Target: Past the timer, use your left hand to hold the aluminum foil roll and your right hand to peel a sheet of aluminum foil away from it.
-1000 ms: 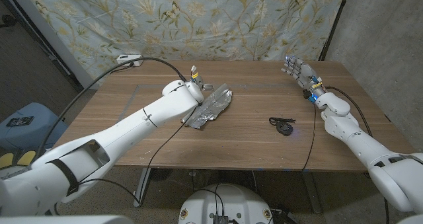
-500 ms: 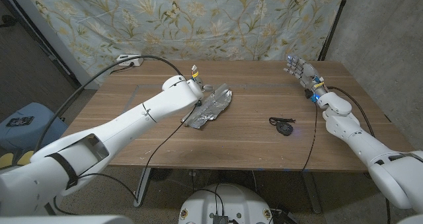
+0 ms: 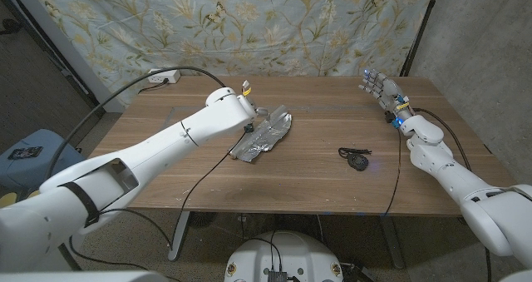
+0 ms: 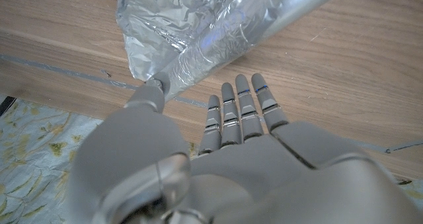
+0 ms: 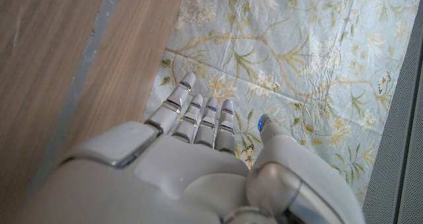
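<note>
The aluminum foil roll (image 3: pixel 263 136) lies on the wooden table (image 3: pixel 316 178) left of centre, with a crumpled sheet partly unrolled from it. My left hand (image 3: pixel 246 107) hovers at its far left end, fingers straight and apart, holding nothing. In the left wrist view the foil roll (image 4: pixel 218 36) lies just beyond my left hand (image 4: pixel 238 128), whose thumb tip is close to the roll's end. My right hand (image 3: pixel 381 92) is far off at the table's back right, open with fingers spread. A small black timer (image 3: pixel 357 158) lies right of centre.
A floral cloth backdrop (image 3: pixel 249 24) hangs behind the table. Black cables run over the left side of the table and along the right arm. The right wrist view shows my right hand (image 5: pixel 198 151) over the table edge against the backdrop.
My left hand has turned slightly at the far left of the foil. My right hand has edged a little further to the right and back.
</note>
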